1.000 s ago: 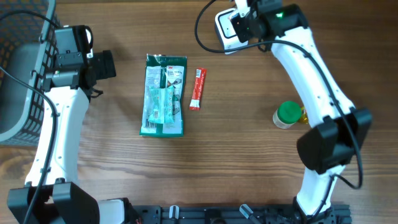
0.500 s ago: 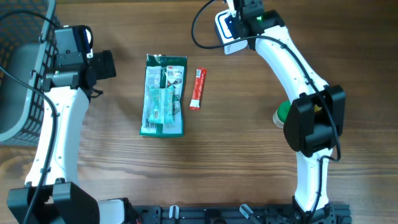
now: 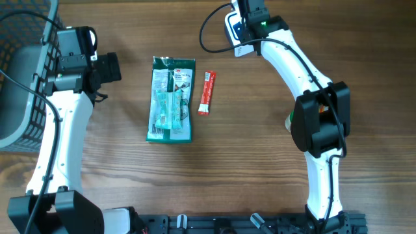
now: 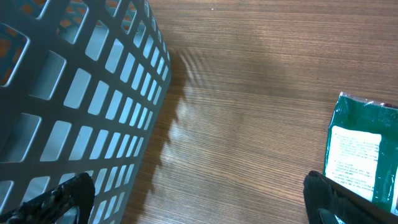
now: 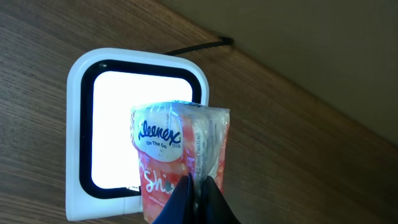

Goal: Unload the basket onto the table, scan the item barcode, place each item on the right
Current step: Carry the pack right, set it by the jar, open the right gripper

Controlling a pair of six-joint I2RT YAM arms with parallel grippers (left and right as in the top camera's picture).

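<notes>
Right pincer (image 5: 196, 190) clamping tissue pack (image 5: 180, 149) over scanner (image 5: 112, 130), green packet (image 3: 171, 99), red sachet (image 3: 207, 92)

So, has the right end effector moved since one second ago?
Yes. In the overhead view the right end effector shifted left, now closer over the fixed barcode scanner.

Green packet (image 3: 172, 99) beside red sachet (image 3: 207, 92), grey basket (image 3: 16, 97) apart

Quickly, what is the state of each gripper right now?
Left gripper: open, empty.
Right gripper: closed on the Kleenex tissue pack.
</notes>
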